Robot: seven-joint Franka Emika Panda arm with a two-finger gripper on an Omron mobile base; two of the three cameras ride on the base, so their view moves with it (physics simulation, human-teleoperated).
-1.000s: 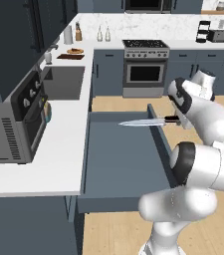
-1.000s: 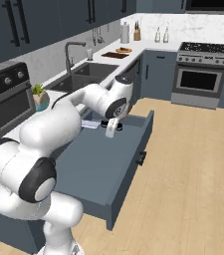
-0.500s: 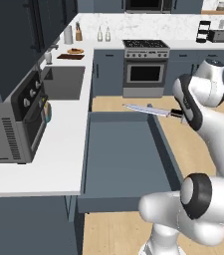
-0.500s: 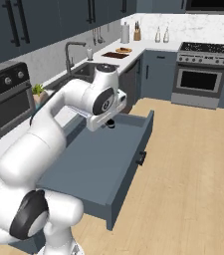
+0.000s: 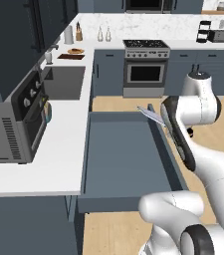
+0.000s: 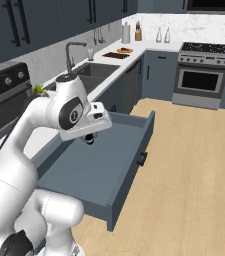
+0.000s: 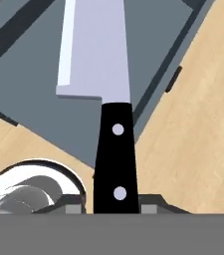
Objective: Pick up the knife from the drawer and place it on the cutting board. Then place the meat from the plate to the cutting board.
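1. Knife [image 7: 114, 114] is clamped by its black handle in the pincer [image 7: 114, 206]; jaws closed on the butt end, silver blade sticking out ahead, past the hand.
2. Position: knife is up in the air, clear of the drawer [image 5: 123, 154]. In the left base view the blade [image 5: 151, 113] shows as a thin sliver above the drawer's far right corner, just beside the forearm.
3. Drawer stands pulled out and I see nothing else in it. Its dark handle [image 6: 142, 159] faces the wood floor [image 6: 194, 165].
4. Cutting board [image 5: 71, 56] is far off on the worktop [image 5: 58, 149], past the sink [image 5: 63, 82], with the plate [image 5: 75, 51] just behind it. Something sits on the plate, too small to tell, presumably the meat.
5. Judgement on handling: the knife is rigid and won't flex. It should be moderately light, with the weight forward in the blade. Gripped at the handle's tail, the blade makes a long lever, so it may droop or twist in the jaws on a fast swing.
6. The smooth handle with two rivets looks slippery against the flat pads. A hold nearer the bolster would balance better, but I wouldn't regrasp mid-air.
7. Step, as I read it: lift done, carry to the board pending. Keep the blade flat, point away from the faucet [image 6: 70, 52] and microwave [image 5: 14, 124], and set it down along the board's long side.
8. Leave room on the board for the meat.
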